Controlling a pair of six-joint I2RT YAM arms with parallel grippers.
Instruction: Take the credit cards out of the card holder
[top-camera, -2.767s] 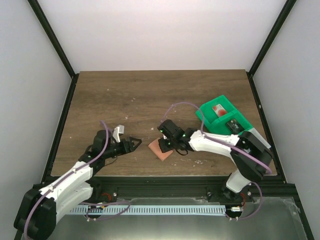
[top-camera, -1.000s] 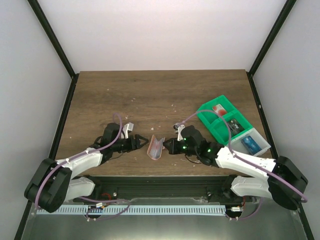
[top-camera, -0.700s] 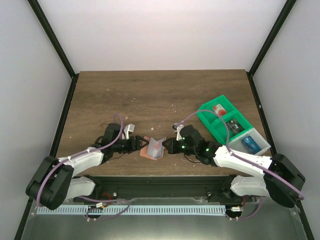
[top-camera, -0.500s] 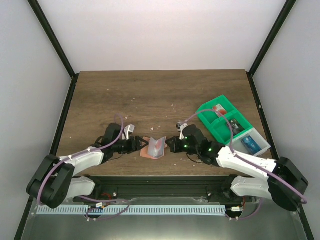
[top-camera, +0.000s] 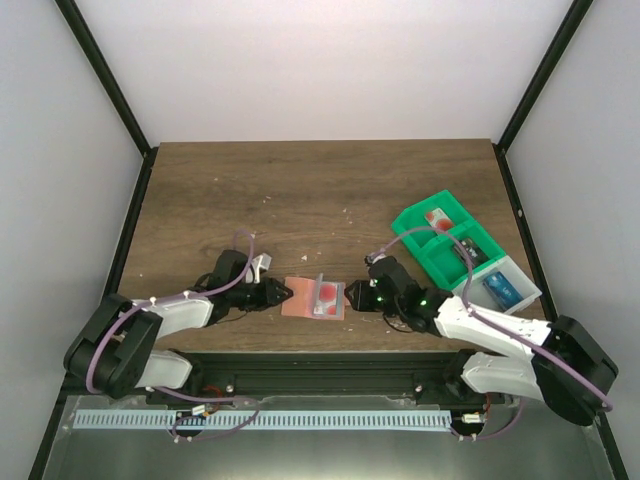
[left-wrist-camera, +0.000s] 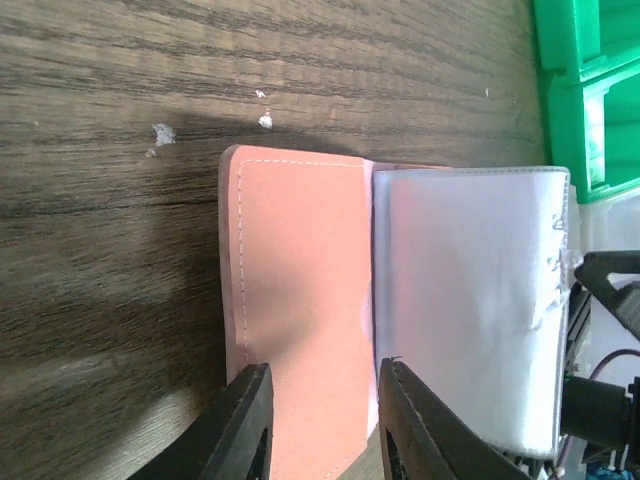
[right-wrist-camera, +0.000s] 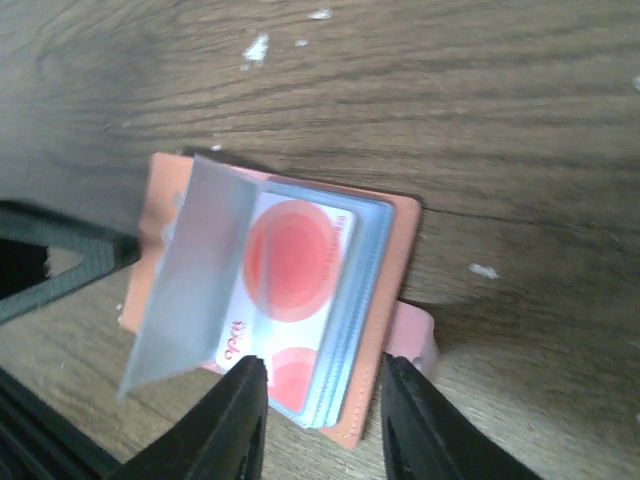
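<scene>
The card holder (top-camera: 313, 298) lies open and flat on the table near the front edge, tan-pink cover down. A red and white credit card (top-camera: 326, 293) shows in its clear sleeves, also in the right wrist view (right-wrist-camera: 295, 290). One clear sleeve leaf (right-wrist-camera: 185, 290) stands up at the fold. My left gripper (top-camera: 279, 293) is open at the holder's left edge, jaws over the pink cover (left-wrist-camera: 300, 300). My right gripper (top-camera: 352, 296) is open at the holder's right edge, jaws over the sleeves and cover edge (right-wrist-camera: 322, 420).
A green compartment tray (top-camera: 415, 243) stands at the right. It holds a red and white card (top-camera: 437, 217) and a dark one (top-camera: 466, 250), with a blue one (top-camera: 500, 290) in its white end box. White crumbs dot the wooden table (top-camera: 300, 190).
The holder stood half-folded between the grippers; it now lies spread open and flat with the red and white card showing. The right gripper has drawn back to its right edge.
</scene>
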